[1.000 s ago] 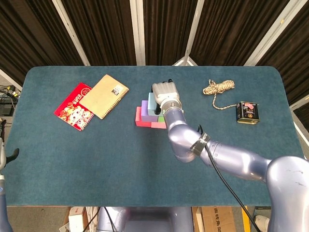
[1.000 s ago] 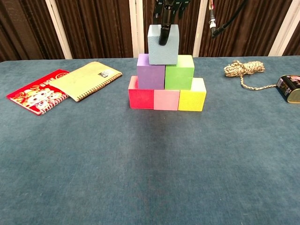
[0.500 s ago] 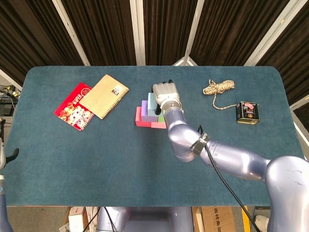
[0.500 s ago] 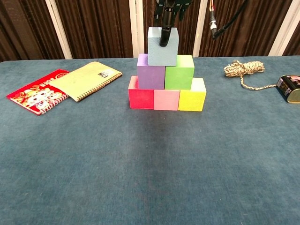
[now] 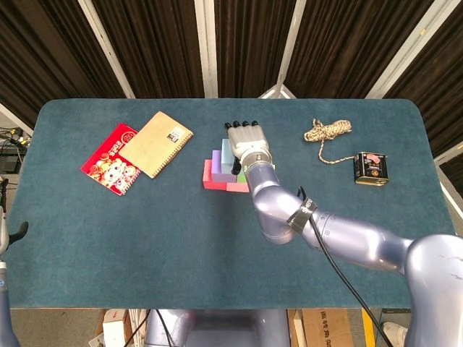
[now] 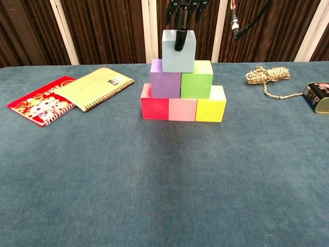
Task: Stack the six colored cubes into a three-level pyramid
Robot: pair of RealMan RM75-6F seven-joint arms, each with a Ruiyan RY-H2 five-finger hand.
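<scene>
From the left, a red printed booklet [image 6: 38,107] lay under the edge of a tan spiral notebook [image 6: 94,87] — flat paper goods, well apart from the build on the napped blue-green table cloth [image 6: 164,180].

The pyramid stood mid-table: red cube [image 6: 154,105], pink cube [image 6: 182,109] and yellow cube [image 6: 210,106] touching in a row, purple cube [image 6: 165,81] and green cube [image 6: 196,82] above them, and the pale blue cube [image 6: 178,49] on top, straddling the seam. All looked matte, soft-edged, foam-like — probably light and easily nudged.

The right hand [image 5: 246,137] hung over the top cube, a dark finger [image 6: 179,38] lying against its front face; whether it gripped or merely touched, I could not tell. The left hand was barely in frame, its state unreadable.

The risk lay in the withdrawal: a finger dragging sideways on release would likely slide the blue cube off the seam, or tip the second tier with it.

To the right lay a coiled rope [image 6: 267,76] and a small printed tin [image 6: 317,98].
</scene>
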